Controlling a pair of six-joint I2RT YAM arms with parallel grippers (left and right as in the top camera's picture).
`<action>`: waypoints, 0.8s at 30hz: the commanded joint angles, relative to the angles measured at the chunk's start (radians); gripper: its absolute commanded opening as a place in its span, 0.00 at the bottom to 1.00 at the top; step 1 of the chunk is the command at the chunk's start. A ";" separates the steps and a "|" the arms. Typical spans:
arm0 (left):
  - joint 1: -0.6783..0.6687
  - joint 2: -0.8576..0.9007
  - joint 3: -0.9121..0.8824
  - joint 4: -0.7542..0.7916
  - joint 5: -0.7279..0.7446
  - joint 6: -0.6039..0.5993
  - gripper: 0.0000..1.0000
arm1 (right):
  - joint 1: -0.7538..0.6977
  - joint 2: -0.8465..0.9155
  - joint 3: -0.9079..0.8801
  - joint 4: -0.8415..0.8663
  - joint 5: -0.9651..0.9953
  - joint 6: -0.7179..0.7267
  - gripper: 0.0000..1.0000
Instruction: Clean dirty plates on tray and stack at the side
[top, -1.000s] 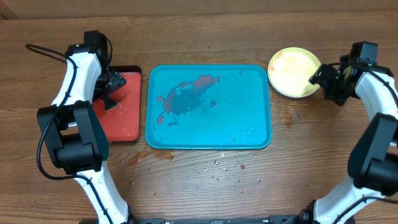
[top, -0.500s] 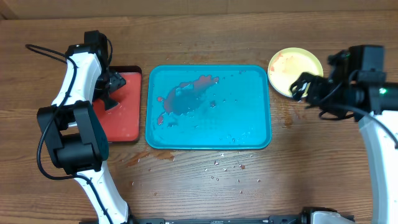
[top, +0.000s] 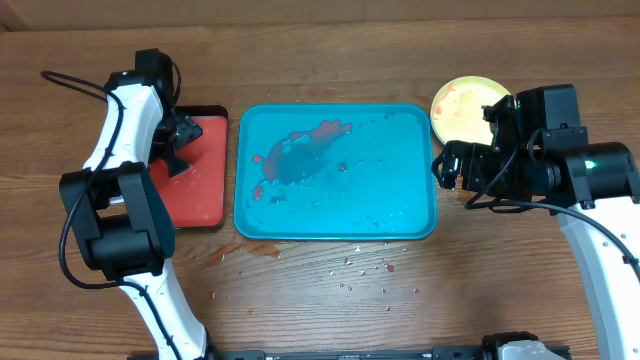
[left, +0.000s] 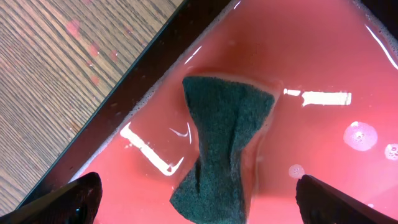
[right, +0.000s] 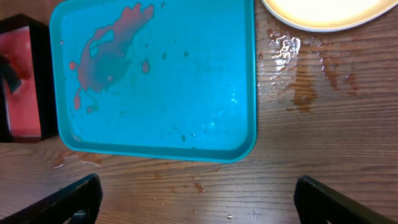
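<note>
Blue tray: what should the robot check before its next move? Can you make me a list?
1. No plates on the blue tray: ok, none lies on it.
2. The blue tray clean: not ok, a red sauce smear sits on its left half.
3. The yellow plate at the side: ok, on the table right of the tray. More plates under it: cannot tell.
4. The sponge within reach: ok, it lies in the red tray, under the open left tool.
5. The right tool free: ok, open and empty.
6. The table dry: not ok, wet patches beside the plate.
</note>
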 joint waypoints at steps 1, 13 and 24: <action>-0.006 -0.002 0.002 0.000 0.001 0.001 1.00 | 0.005 -0.008 0.002 -0.010 0.014 0.010 1.00; -0.006 -0.002 0.002 0.000 0.001 0.001 1.00 | 0.003 -0.180 -0.116 0.175 0.104 0.010 1.00; -0.006 -0.002 0.002 0.000 0.001 0.001 1.00 | 0.003 -0.668 -0.610 0.603 0.139 0.010 1.00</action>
